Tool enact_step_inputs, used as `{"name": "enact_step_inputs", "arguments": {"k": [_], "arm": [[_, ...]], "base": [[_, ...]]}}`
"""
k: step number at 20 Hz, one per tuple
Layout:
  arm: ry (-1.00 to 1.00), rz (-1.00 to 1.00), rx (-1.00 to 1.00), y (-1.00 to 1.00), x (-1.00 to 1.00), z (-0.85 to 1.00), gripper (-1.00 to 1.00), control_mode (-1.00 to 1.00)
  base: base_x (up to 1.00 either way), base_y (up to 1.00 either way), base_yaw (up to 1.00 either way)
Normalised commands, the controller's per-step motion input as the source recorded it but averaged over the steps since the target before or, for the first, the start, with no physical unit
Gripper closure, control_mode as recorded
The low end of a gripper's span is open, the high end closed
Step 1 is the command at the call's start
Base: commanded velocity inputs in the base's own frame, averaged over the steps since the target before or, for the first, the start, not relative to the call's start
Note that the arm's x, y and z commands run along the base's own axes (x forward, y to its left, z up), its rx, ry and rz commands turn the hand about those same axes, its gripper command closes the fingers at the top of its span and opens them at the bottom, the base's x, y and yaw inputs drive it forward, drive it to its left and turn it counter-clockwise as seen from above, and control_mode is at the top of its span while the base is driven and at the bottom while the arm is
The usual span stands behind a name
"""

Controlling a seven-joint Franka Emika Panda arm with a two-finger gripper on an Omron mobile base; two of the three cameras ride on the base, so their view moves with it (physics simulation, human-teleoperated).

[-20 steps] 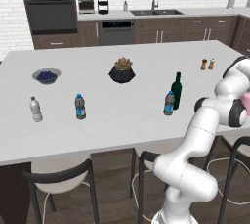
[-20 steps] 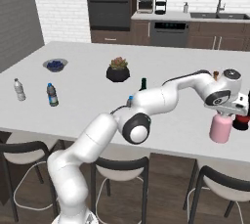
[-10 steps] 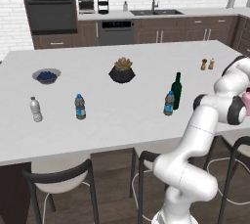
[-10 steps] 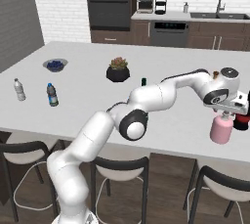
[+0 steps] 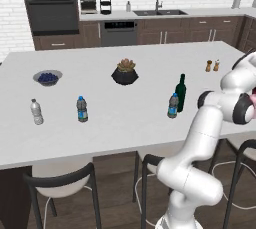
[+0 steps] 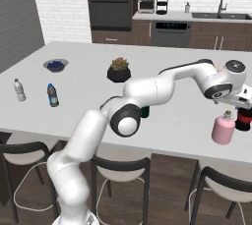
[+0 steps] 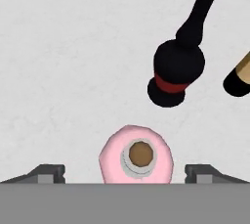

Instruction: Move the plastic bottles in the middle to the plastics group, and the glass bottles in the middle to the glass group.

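Pincer (image 7: 125, 171) open, fingers wide apart either side of pink bottle (image 7: 136, 155), not gripping. Pink bottle upright on table (image 6: 187, 121), just beside dark bottle (image 7: 178, 69): apparently set with glass group.

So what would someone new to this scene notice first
The white arm arching across the island to its right end, its tool open just above the pink bottle. That bottle stands upright near the counter edge, beside a dark bottle with a red band.
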Motion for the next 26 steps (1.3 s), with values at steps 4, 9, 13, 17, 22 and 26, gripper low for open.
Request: {"name": "enact_step_inputs", "arguments": {"k": [4, 9, 13, 17, 22, 26], "arm": [[-0.07, 0.0, -0.04, 0.66, -0.6, 0.17, -1.0, -1.0], [-0.01, -0.01, -0.16, 0.85, -0.52, 0.02, -1.0, -1.0], [0.0, -0.02, -0.12, 0.95, -0.34, 0.08, -1.0, -1.0], [0.0, -0.03, -0.1, 1.0, -0.29, 0.0, -1.0, -1.0], [0.0, -0.01, -0.04, 1.0, -0.16, 0.0, -1.0, -1.0], [0.0, -0.06, -0.04, 1.0, -0.01, 0.0, -1.0, -1.0]], "base": [[0.0, 0.0, 0.0], [0.0, 0.0, 0.0], [0.0, 0.0, 0.0], [0.0, 0.0, 0.0], [0.0, 0.0, 0.0], [0.0, 0.0, 0.0]]}}
